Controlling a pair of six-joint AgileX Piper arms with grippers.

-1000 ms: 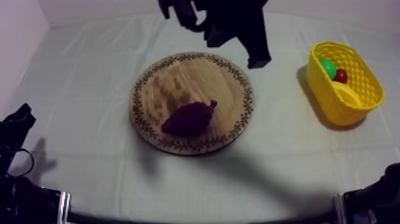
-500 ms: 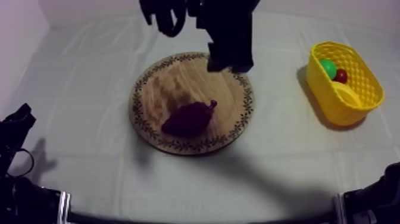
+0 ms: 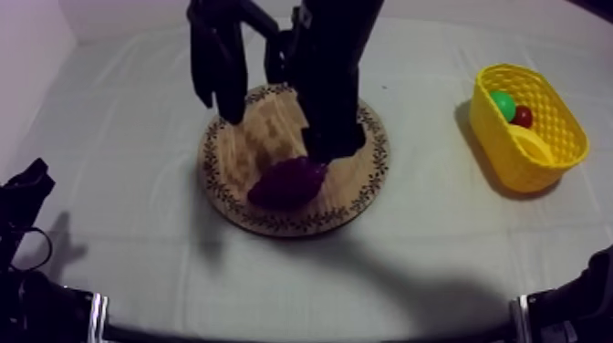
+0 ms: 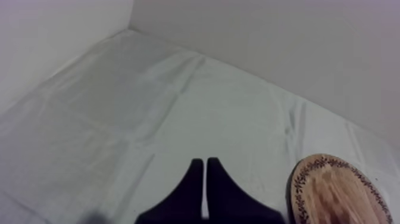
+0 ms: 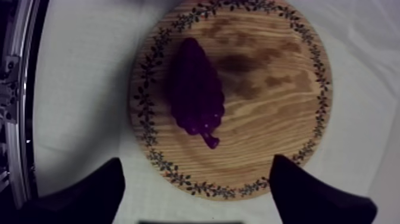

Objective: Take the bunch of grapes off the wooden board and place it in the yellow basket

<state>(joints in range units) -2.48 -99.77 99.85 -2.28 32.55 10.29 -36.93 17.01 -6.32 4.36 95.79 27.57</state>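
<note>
Grained wooden board (image 5: 274,113), matt creased cloth (image 3: 137,182), plastic yellow basket (image 3: 526,166)

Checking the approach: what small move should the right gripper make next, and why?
Probably lower onto the bunch of grapes so the fingers straddle it. The right gripper is open, fingers wide apart above the wooden board, and the grapes lie on it just ahead of them, not yet touched.

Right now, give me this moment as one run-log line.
step: pre-grasp | right gripper: open, over bunch of grapes | grapes: on wooden board, ungripped | left gripper: shut, empty | yellow basket: no grapes yet
</note>
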